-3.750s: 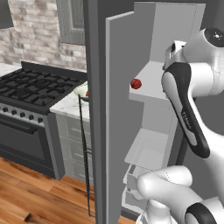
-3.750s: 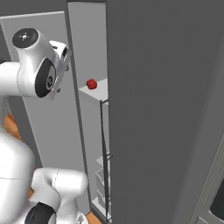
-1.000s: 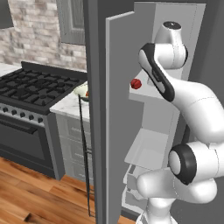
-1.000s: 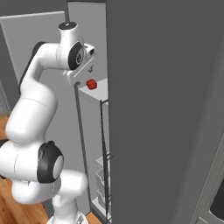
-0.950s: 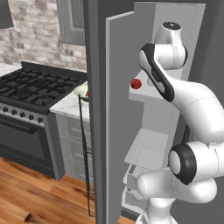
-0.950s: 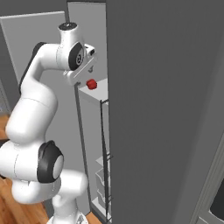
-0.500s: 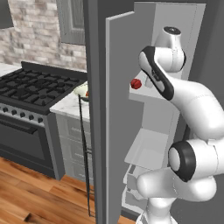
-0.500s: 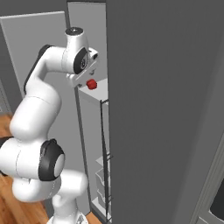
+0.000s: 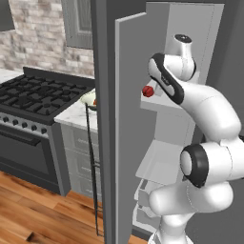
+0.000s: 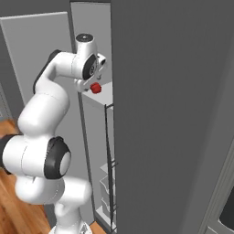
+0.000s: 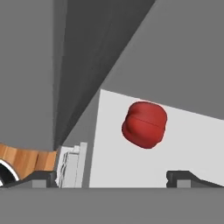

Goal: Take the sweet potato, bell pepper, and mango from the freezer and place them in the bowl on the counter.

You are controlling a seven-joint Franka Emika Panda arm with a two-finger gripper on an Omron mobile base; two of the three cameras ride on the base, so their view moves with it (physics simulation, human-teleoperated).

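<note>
**One red fruit on the shelf, fingers wide and empty**

One small round bright red bell pepper (image 11: 144, 124) resting alone on the pale grey-white shelf (image 11: 183, 148) inside the tall dark grey freezer (image 9: 190, 57), close to the shelf's front edge. Seen also from the left base view (image 9: 148, 91) and the right base view (image 10: 95, 88), in both cases just beside the white arm's hand. Two small dark fingers (image 11: 183, 176) spread about as wide as they go, gripping nothing, poised just short of the pepper with the fruit lying between their lines of reach but not yet between the tips.

Likely in hand: the last pick of three, the approach to the pepper. Nothing held yet. Wide shallow pale cream-green bowl (image 9: 88, 98) sitting on the white marble surface (image 9: 76, 114) to the left of the freezer's open door, beside the black gas stove (image 9: 33, 95); something small and orange-red just visible at its rim, too small to identify.

Next move calls for: easing forward and slightly down over the shelf until the pepper sits squarely between the tips, then closing gently; round smooth fruit probably prone to rolling if nudged on one side first. After that, backing out clear of the door edge before swinging toward the bowl.

No brands, labels or readable writing anywhere.
</note>
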